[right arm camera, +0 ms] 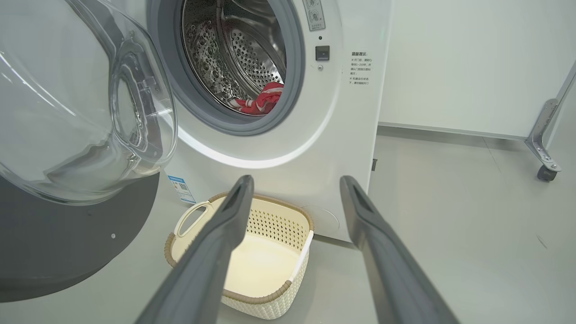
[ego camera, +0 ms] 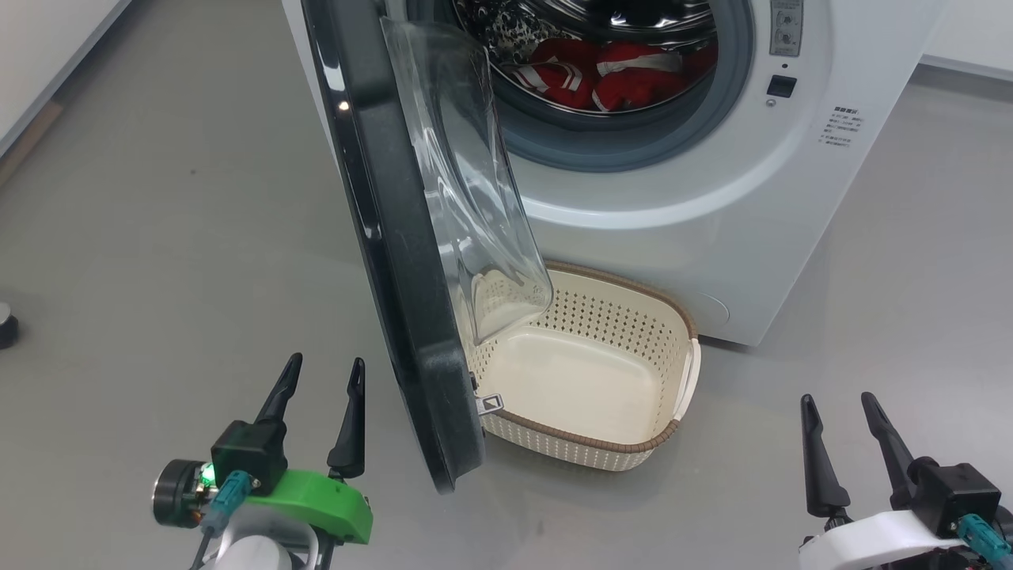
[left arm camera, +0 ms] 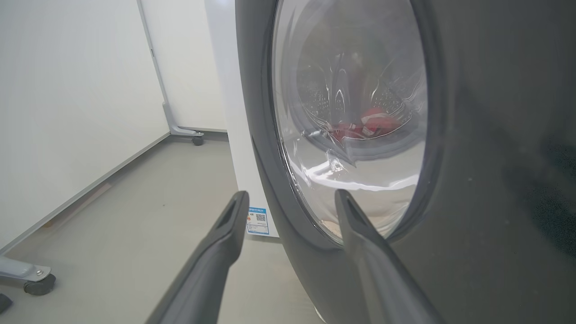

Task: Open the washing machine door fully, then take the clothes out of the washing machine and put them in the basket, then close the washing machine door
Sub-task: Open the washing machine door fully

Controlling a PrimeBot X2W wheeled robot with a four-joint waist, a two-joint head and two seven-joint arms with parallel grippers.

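Grey floor (ego camera: 158,198) lies at the left. Low over it is the left end effector (ego camera: 326,364), its two dark fingers spread apart and gripping nothing. It sits just left of the washing machine door (ego camera: 396,237) without touching it. In the left wrist view one of its fingers (left arm camera: 220,252) stands before the floor and the other crosses the door's glossy black rim. A small blue sticker (left arm camera: 258,220) shows on the white cabinet beyond.

The door is swung wide out from its left-hand hinge and is nearly edge-on to the head camera. Its clear glass bowl (ego camera: 467,182) bulges to the right, and a metal latch (ego camera: 491,404) juts out near its lower end.

Just right of the door and partly behind the bowl, the basket (ego camera: 617,317) sits on the floor close against the front of the washing machine (ego camera: 712,198), its cream bottom bare. Above it, the clothes (ego camera: 601,75), red with white stripes, lie at the bottom of the perforated steel drum (right arm camera: 243,49), inside the grey gasket (ego camera: 633,142).

At the lower right, the right end effector (ego camera: 837,398) is also open and empty, well apart from the basket.
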